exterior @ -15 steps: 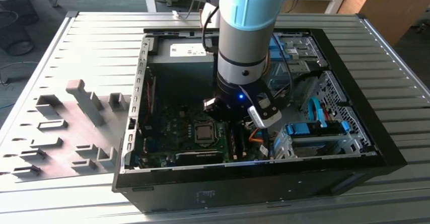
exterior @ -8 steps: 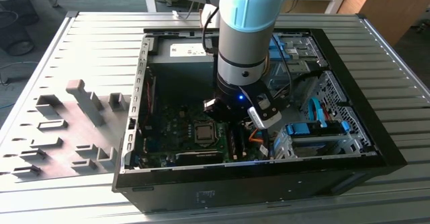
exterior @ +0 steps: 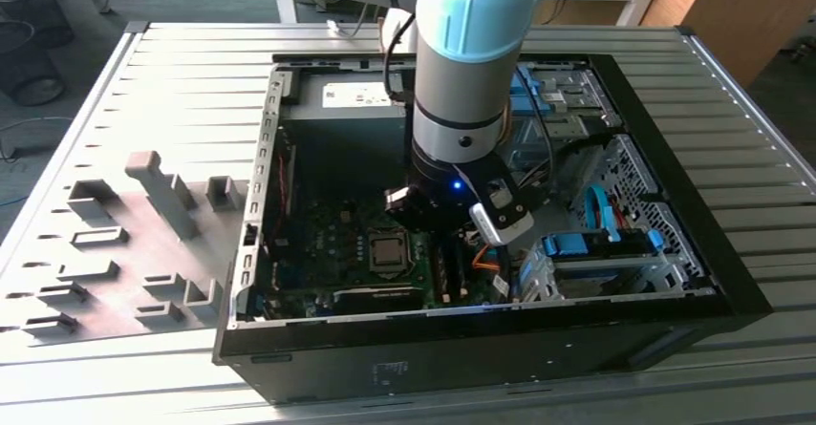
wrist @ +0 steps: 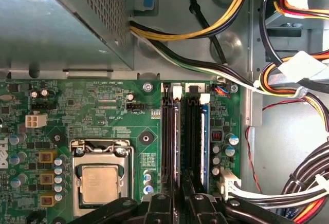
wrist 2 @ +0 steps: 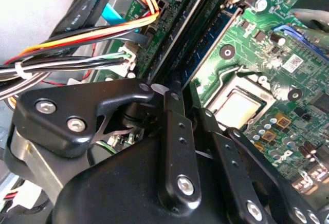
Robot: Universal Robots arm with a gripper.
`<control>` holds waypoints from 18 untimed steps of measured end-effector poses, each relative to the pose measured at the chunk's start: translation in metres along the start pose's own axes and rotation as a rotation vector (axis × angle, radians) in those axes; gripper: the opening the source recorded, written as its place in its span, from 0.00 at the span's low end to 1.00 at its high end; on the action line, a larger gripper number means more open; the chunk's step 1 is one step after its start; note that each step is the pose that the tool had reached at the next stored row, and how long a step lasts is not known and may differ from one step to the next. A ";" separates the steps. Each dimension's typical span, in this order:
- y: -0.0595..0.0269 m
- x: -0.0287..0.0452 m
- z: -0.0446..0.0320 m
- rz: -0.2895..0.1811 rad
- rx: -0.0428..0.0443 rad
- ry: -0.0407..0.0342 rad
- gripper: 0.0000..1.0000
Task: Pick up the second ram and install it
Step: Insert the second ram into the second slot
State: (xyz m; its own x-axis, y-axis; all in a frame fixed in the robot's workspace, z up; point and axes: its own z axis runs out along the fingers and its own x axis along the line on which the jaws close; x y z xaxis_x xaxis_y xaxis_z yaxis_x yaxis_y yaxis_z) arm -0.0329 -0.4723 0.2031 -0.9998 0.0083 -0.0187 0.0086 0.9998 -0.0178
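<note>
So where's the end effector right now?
In the exterior view the end effector is down inside the open PC case, over the motherboard, just to that view's right of the silver processor, at the memory slots.

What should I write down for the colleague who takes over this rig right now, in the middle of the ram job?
Pincer: down inside the PC case, over the memory slots beside the processor. I cannot tell whether it is gripping.
Second ram: seems to be the dark stick standing in the slot in line with the pincer.
Done: the stick has left the grey holder blocks at the exterior view's left and has reached the motherboard.
Left: not settled whether the stick is fully seated or released.
</note>
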 end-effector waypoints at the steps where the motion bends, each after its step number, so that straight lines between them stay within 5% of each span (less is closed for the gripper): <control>1: -0.0001 0.0000 -0.0012 0.000 0.0003 0.0001 0.21; 11: -0.0003 -0.0003 -0.0437 0.000 0.0000 -0.0017 0.21; 18: -0.0001 -0.0002 -0.0499 0.000 -0.0007 -0.0025 0.11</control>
State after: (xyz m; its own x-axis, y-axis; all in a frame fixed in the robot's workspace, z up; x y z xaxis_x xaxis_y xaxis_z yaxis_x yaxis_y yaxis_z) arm -0.0337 -0.4715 0.2529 -0.9997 0.0083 -0.0212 0.0086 0.9998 -0.0171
